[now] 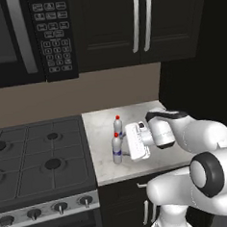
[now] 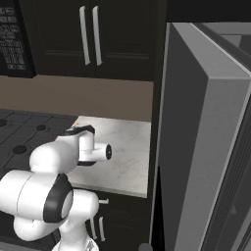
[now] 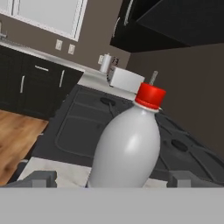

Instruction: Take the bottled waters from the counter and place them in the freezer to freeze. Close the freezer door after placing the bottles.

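Two bottled waters stand close together on the marble counter [image 1: 100, 135], just right of the stove. The near bottle [image 1: 116, 145] has a red cap and a blue band; the far one [image 1: 117, 124] stands right behind it. My gripper [image 1: 125, 149] reaches in from the right at bottle height and is open. In the hand view the near bottle [image 3: 127, 144] stands upright between my two fingertips [image 3: 40, 177], with a gap on each side. In the right base view the freezer door [image 2: 196, 147] stands swung open, right of the counter [image 2: 127, 142].
A black gas stovetop [image 1: 42, 159] borders the counter on the left, with a microwave [image 1: 27, 35] above it. Dark upper cabinets [image 1: 142, 21] hang over the counter. Beyond the stove [image 3: 87, 127] sit a white box [image 3: 124, 78] and a paper roll [image 3: 104, 63].
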You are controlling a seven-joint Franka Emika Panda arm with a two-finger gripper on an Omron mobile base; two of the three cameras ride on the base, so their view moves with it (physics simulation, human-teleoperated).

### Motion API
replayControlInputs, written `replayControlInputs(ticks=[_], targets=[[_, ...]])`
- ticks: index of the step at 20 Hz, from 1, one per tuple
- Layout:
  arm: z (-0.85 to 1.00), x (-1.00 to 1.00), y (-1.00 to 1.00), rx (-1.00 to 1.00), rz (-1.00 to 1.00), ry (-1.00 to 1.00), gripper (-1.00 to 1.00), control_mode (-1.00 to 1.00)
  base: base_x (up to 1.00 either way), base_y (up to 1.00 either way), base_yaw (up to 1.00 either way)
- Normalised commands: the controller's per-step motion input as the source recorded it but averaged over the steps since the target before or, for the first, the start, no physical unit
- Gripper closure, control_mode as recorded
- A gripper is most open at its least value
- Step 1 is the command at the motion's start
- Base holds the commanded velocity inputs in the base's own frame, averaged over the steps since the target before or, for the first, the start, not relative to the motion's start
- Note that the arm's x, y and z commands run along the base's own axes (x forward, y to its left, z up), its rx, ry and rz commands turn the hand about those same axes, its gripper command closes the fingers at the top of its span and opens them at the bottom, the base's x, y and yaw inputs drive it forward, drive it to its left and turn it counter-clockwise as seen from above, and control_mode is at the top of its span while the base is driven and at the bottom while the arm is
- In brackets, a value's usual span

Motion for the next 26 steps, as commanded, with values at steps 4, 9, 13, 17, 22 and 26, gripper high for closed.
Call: replayControlInputs(ticks=[4, 9, 13, 17, 22, 26], targets=[[0.00, 0.06, 0.07, 0.00, 0.00, 0.00, -1.00, -1.00, 0.00, 0.00, 0.00], [0.00, 0.18, 0.05, 0.00, 0.00, 0.02, -1.00, -1.00, 0.00, 0.00, 0.00], [0.00, 0.15, 0.05, 0.00, 0.00, 0.02, -1.00, -1.00, 0.00, 0.00, 0.00], [-0.01, 0.06, 0.15, 0.00, 0.00, 0.03, -1.00, -1.00, 0.00, 0.00, 0.00], [-0.05, 0.00, 0.28, 0.00, 0.00, 0.03, -1.00, -1.00, 0.00, 0.00, 0.00], [-0.01, 0.00, 0.19, 0.00, 0.00, 0.01, 1.00, -1.00, 0.00, 0.00, 0.00]])
